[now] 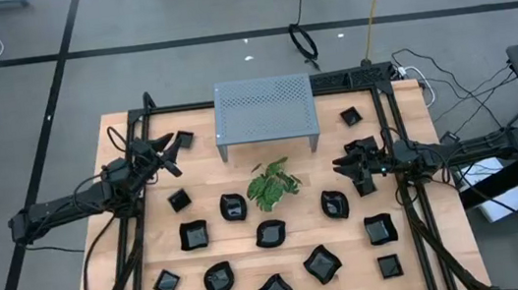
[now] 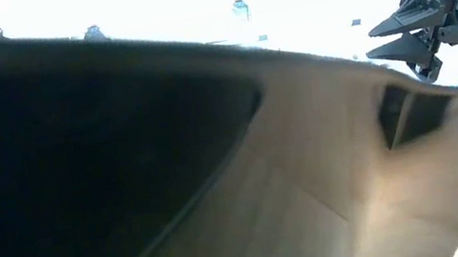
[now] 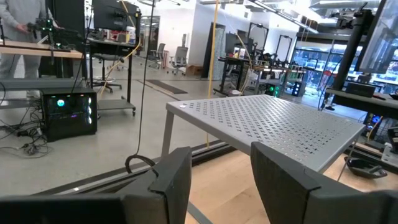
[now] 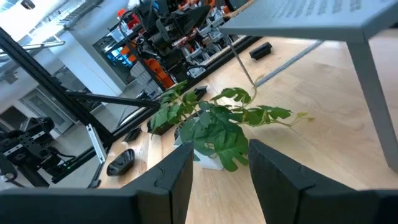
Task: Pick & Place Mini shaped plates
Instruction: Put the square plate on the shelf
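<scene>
Surface: pale wooden table [image 1: 142, 241], strewn with small glossy black dishes [image 1: 194, 235].
Stand: grey perforated metal [image 1: 264, 108].
Left gripper [image 1: 169, 147]: fingers spread, nothing held.
Right gripper [image 1: 344, 166]: likewise.

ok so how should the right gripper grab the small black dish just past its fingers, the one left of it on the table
Probably by the rim. The glossy black rounded dish lies flat and low on the wooden table, so the right gripper would likely do best descending from above, one finger inside the raised edge nearest it and one outside.

Fourteen mini shaped plates [image 1: 270, 234], one plant [image 1: 272, 184], one stand [image 1: 264, 109]
</scene>
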`<state>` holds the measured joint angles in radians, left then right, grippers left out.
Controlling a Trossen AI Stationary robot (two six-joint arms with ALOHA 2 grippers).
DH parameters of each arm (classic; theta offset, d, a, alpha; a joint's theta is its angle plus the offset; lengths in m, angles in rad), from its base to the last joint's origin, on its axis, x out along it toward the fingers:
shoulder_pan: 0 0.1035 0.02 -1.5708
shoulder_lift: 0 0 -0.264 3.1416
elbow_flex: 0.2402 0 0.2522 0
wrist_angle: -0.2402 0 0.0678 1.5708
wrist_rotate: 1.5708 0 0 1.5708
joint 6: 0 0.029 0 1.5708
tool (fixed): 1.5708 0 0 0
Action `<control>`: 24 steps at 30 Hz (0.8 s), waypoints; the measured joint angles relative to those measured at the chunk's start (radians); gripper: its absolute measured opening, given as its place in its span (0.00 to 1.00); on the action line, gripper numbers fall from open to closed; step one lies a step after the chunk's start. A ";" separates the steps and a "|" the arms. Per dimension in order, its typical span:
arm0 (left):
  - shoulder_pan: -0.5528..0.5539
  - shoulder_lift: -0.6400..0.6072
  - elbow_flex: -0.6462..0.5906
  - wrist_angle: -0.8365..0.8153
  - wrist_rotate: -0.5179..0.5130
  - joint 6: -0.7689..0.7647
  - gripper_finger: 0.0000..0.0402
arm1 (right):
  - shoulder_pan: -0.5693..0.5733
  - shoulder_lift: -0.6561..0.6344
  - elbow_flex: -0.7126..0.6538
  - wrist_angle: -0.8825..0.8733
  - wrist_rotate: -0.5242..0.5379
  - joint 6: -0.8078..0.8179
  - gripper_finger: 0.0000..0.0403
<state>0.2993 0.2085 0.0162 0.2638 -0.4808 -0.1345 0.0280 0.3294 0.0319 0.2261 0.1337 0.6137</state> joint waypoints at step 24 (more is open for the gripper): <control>0.000 0.000 0.000 0.000 0.000 0.000 0.42 | -0.006 0.010 0.052 0.220 -0.025 -0.016 0.35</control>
<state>0.2995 0.2088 0.0164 0.2638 -0.4809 -0.1347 0.0217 0.3395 0.0839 0.4463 0.1085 0.5972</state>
